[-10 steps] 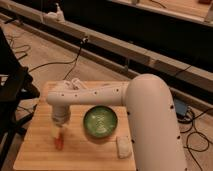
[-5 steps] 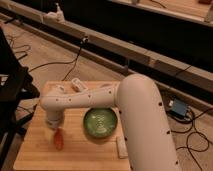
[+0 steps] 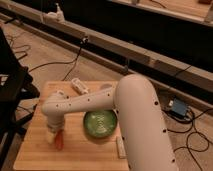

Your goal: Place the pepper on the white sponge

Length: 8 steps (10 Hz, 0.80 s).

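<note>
The pepper [image 3: 59, 141], small and orange-red, lies on the wooden table [image 3: 35, 155] near its front left. My gripper [image 3: 52, 134] is at the end of the white arm [image 3: 90, 102], right beside the pepper on its left and touching or nearly touching it. The white sponge [image 3: 120, 146], a pale block, lies at the front right of the table, partly hidden by my arm. The sponge is well to the right of the pepper, with the green plate between them.
A green plate [image 3: 100, 123] sits mid-table between pepper and sponge. A white bottle-like object [image 3: 79, 85] lies at the table's back edge. Black furniture [image 3: 10, 95] stands left of the table. Cables and a blue box [image 3: 178, 107] lie on the floor.
The arm is in about the same place and covers the table's right side much as before. The gripper has come down a little next to the pepper, which stays in about the same place.
</note>
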Motion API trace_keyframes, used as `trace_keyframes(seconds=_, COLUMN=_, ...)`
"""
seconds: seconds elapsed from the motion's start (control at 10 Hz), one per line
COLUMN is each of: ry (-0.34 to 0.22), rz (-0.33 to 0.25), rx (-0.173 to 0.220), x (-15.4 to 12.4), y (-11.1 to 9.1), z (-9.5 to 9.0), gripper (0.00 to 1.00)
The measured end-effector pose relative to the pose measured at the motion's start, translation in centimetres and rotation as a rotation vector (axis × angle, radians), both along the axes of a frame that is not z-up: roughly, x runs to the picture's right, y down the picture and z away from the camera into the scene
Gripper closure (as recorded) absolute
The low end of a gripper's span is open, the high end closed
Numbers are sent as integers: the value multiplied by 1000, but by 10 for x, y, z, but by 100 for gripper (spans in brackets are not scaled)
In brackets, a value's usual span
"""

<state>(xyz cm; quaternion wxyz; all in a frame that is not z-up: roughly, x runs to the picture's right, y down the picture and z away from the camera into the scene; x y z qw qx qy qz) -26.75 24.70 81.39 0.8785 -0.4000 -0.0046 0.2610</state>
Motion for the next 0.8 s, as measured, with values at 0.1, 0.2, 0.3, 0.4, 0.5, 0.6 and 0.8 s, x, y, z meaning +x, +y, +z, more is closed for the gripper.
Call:
trace_keyframes(seconds=0.1, ry=4, rz=-7, rx=15, x=3, y=-2, z=1, gripper=51)
trace_keyframes(seconds=0.2, ry=10, rz=-20, rx=38, x=9, y=-6, z=1, gripper=63)
trace_keyframes(seconds=0.3, ry=0, rz=-14, rx=62, x=8, y=-14, z=-4, gripper=74)
trace_keyframes(seconds=0.4, ry=-8, rz=-8, rx=82, x=8, y=-21, z=-7, gripper=82)
trace_keyframes(seconds=0.5, ry=-20, rz=0, rx=99, x=7, y=-27, z=-12, gripper=91)
trace_keyframes(seconds=0.6, ry=-36, rz=11, rx=117, x=7, y=-34, z=-20, gripper=98)
trace_keyframes(seconds=0.8, ry=-71, rz=30, rx=161, x=13, y=-54, z=-37, gripper=100)
